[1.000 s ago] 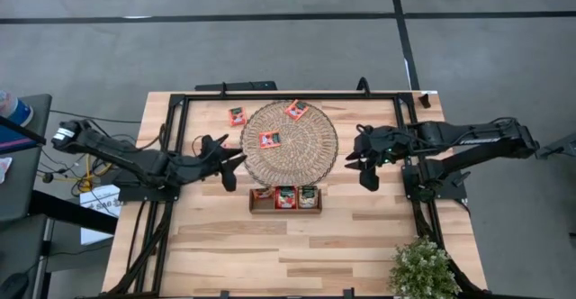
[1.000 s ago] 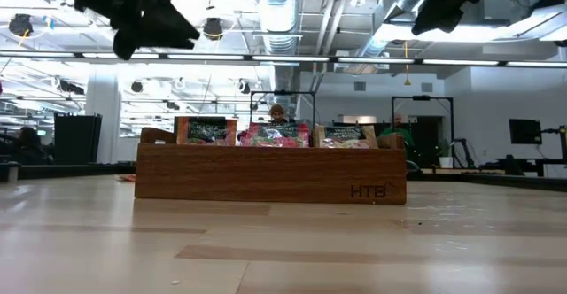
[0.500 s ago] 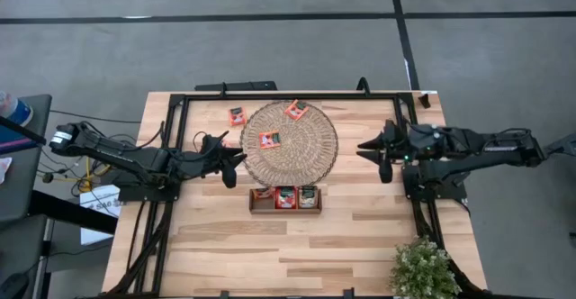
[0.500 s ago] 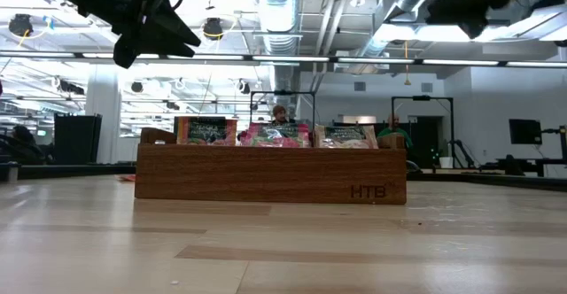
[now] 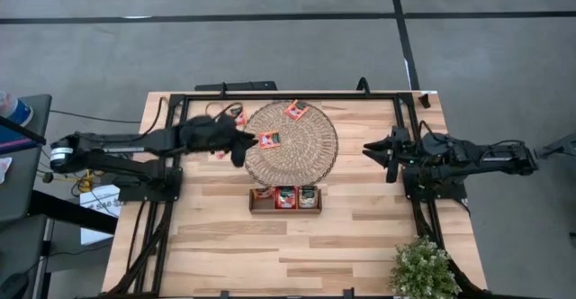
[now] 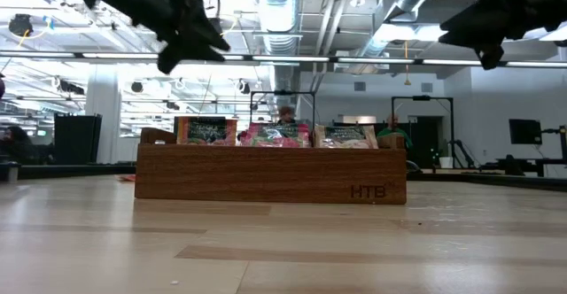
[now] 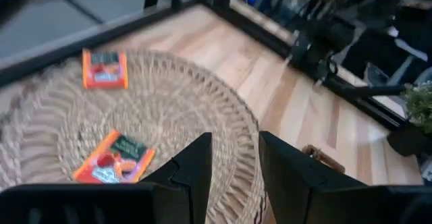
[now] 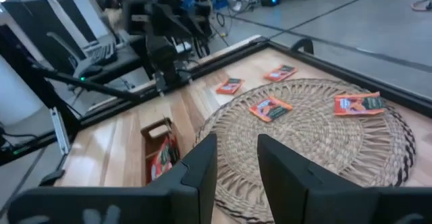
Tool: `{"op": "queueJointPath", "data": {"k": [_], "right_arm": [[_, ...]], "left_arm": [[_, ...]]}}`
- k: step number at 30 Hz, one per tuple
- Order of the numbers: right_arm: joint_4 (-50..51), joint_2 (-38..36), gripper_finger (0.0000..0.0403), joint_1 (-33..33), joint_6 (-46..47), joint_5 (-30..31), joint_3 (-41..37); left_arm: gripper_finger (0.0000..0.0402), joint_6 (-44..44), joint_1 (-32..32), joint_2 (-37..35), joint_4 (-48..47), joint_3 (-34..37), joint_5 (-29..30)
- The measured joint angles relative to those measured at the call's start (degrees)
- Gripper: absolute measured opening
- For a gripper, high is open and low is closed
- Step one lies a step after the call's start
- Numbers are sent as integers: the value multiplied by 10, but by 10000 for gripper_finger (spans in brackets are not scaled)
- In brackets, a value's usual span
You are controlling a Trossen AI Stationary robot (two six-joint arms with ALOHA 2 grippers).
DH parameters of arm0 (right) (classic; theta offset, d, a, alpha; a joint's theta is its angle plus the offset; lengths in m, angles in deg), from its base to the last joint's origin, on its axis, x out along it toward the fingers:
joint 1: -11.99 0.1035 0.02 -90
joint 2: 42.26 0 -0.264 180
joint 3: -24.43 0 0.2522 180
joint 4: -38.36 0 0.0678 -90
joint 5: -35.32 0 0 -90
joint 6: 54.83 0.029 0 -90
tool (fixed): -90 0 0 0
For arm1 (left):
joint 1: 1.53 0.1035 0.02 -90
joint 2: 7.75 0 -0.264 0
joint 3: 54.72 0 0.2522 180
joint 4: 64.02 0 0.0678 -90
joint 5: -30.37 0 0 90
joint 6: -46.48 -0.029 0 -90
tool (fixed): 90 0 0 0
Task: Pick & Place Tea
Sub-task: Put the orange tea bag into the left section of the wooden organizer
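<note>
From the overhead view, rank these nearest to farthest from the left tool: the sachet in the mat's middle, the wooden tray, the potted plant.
1. Mat's middle sachet, just beside the left tool.
2. Wooden tray, below the mat.
3. Potted plant, table's near right corner.

**Desk layout**

A round woven mat [image 5: 289, 143] lies at the desk's [image 5: 342, 236] middle, toward the far edge. Two tea sachets [image 5: 269, 139] lie on it; two more [image 5: 237, 116] lie on the desk just left of it. A wooden tray [image 5: 285, 198] holding sachets sits just in front of the mat. A plant [image 5: 421, 269] stands at the near right corner.
</note>
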Motion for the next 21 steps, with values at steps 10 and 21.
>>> {"op": "queueJointPath", "data": {"k": [10, 21], "right_arm": [[-2, -9, 98, 0, 0, -1, 0], [-1, -8, 98, 0, 0, 0, 0]], "left_arm": [[114, 50, 175, 176, -22, -77, -197], [113, -260, 217, 354, -215, -314, -291]]}}
